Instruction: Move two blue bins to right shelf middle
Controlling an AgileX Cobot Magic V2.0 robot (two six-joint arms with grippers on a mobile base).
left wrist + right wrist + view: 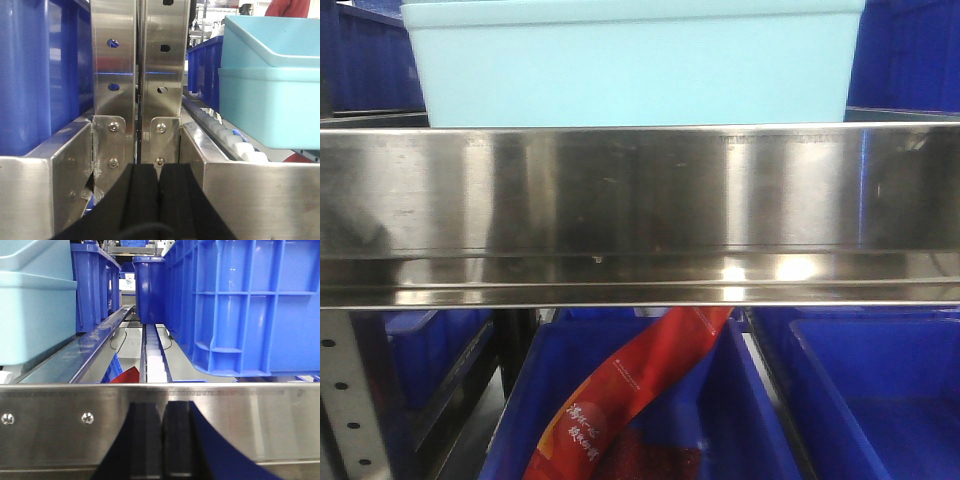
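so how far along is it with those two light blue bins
Looks mostly done: the light blue bins, stacked one inside the other, sit on the steel shelf between dark blue crates. Nothing is in hand: the left hand and right hand are shut and empty. Which shelf this is cannot be told.

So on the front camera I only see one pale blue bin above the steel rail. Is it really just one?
Observer: No. The left wrist view shows two pale blue bins, one nested inside the other, sitting on white rollers.
Operator: Is the left claw on them?
Observer: No. The left claw is shut on nothing and faces the steel uprights. The bins are off to the right in that view.
Operator: And the right side?
Observer: The right wrist view shows a dark blue crate across a roller track from the bins. The right claw is shut.
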